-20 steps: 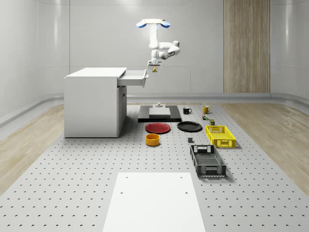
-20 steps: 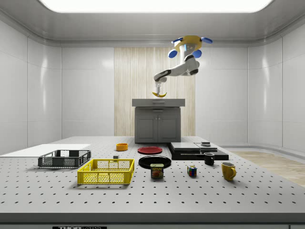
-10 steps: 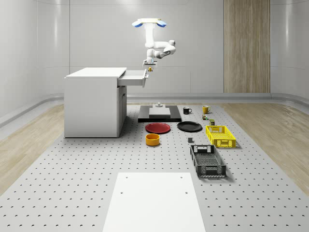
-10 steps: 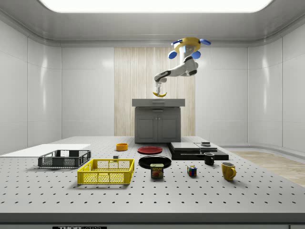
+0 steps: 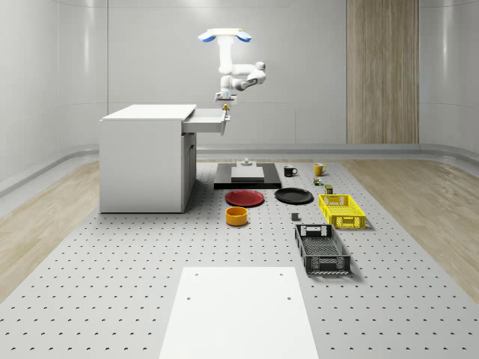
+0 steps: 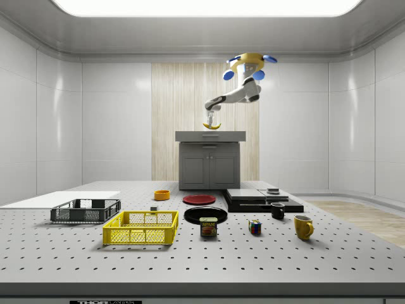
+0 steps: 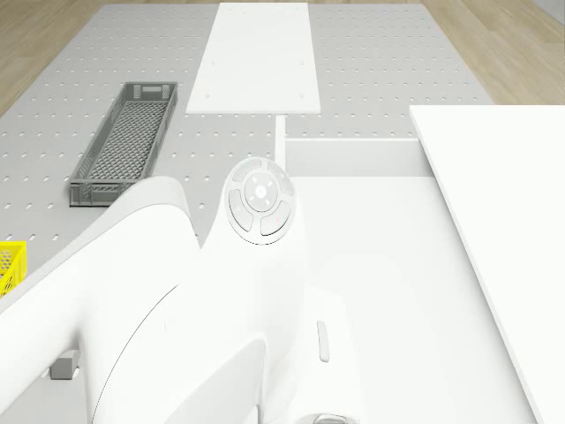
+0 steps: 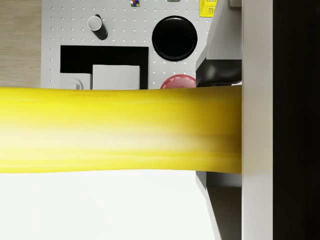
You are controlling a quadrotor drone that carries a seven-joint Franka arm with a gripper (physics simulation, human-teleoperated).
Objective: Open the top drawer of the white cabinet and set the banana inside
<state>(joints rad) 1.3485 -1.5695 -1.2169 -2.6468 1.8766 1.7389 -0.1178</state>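
The gripper [image 6: 211, 121] holds the banana [image 6: 211, 125] tight between its fingers. In the side view the banana lies flat, long way left to right, right under the fingers. It hangs just above the front edge of the open drawer [image 5: 207, 118] of the cabinet [image 5: 146, 158]. The drone [image 5: 224, 35] hovers high beside the cabinet, above the drawer's front. The arm [image 5: 241, 76] bends down from it to the drawer.
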